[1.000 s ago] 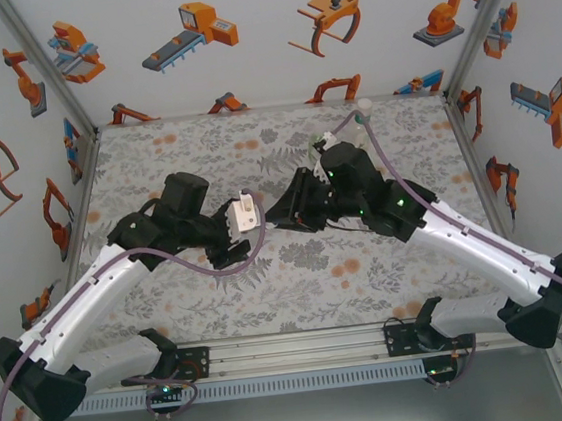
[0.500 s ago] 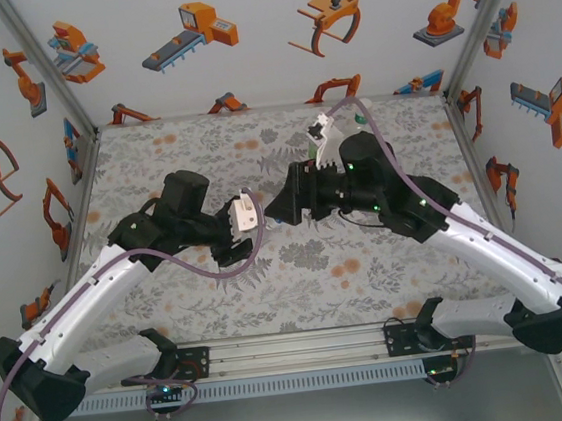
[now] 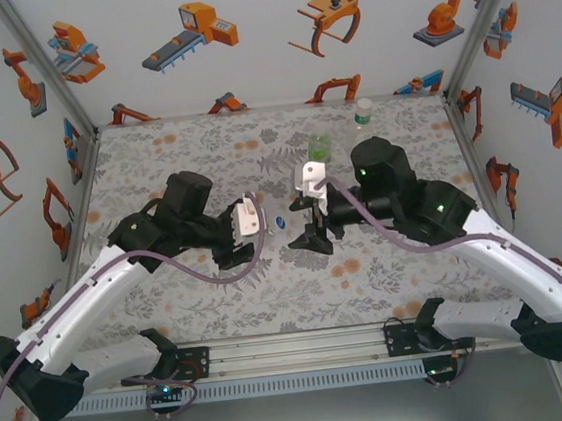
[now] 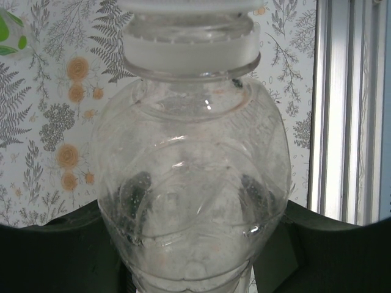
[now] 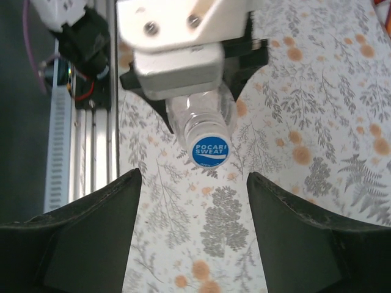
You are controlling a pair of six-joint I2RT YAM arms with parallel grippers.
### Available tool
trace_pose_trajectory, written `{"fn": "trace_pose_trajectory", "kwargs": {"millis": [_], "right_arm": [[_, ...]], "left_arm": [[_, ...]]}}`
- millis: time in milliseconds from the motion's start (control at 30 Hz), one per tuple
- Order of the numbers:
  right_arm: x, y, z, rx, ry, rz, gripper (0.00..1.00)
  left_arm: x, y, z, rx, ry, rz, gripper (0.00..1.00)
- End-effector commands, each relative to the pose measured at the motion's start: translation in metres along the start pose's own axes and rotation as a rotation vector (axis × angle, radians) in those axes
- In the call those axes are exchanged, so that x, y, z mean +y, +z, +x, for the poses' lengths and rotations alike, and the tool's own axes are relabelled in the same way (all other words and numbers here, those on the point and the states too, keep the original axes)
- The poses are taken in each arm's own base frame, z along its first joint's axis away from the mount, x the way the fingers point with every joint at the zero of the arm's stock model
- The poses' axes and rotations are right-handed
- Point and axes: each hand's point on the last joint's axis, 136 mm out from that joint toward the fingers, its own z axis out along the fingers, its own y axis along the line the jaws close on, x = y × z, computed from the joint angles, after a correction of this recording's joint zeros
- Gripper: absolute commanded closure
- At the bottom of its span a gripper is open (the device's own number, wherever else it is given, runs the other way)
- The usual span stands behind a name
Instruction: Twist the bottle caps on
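Note:
My left gripper [image 3: 262, 221] is shut on a short clear bottle [image 4: 189, 183], holding it sideways above the flowered table. On the bottle's neck sits a blue cap [image 5: 209, 151] printed POCARI SWEAT, which faces my right gripper [image 5: 192, 177]. That gripper [image 3: 312, 233] is open, a short way back from the cap [image 3: 278, 222], with nothing between its fingers. A short green bottle [image 3: 320, 147] stands upright behind it. Upright at the back of the table, right of centre, is a taller clear bottle [image 3: 363, 116] with a white top.
The aluminium rail [image 3: 296, 350] with both arm bases runs along the near edge. Walls with robot pictures close in the left, back and right sides. The table's far left [image 3: 174, 151] and the strip in front of the grippers [image 3: 299, 289] lie bare.
My right gripper has opened, come off the held bottle's cap and drawn back and up. The green bottle and the taller bottle now show behind it. The left gripper has held still.

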Motion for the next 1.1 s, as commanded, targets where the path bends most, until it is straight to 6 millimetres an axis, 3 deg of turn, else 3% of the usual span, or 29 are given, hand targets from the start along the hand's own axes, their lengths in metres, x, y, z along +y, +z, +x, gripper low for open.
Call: {"fn": "trace_pose_trajectory", "kwargs": {"millis": [0,400,900,1067], "right_arm": [[0.012,0.0,-0.006,-0.015,-0.204,-0.08,0.37],[0.004,0.013,-0.019,-0.068,-0.231,-0.086,0.5],[0.007,0.016,-0.011,-0.064,-0.191,-0.101,0.64],[0.004,0.017,-0.01,-0.067,-0.121,-0.079,0.74]], "left_arm": [[-0.005,-0.008,-0.014,-0.038,0.044,0.019,1.0],[-0.009,-0.007,-0.014,-0.037,0.049,0.029,1.0],[-0.011,-0.007,-0.016,-0.036,0.054,0.032,1.0],[-0.011,-0.007,-0.015,-0.035,0.055,0.031,1.0]]}}
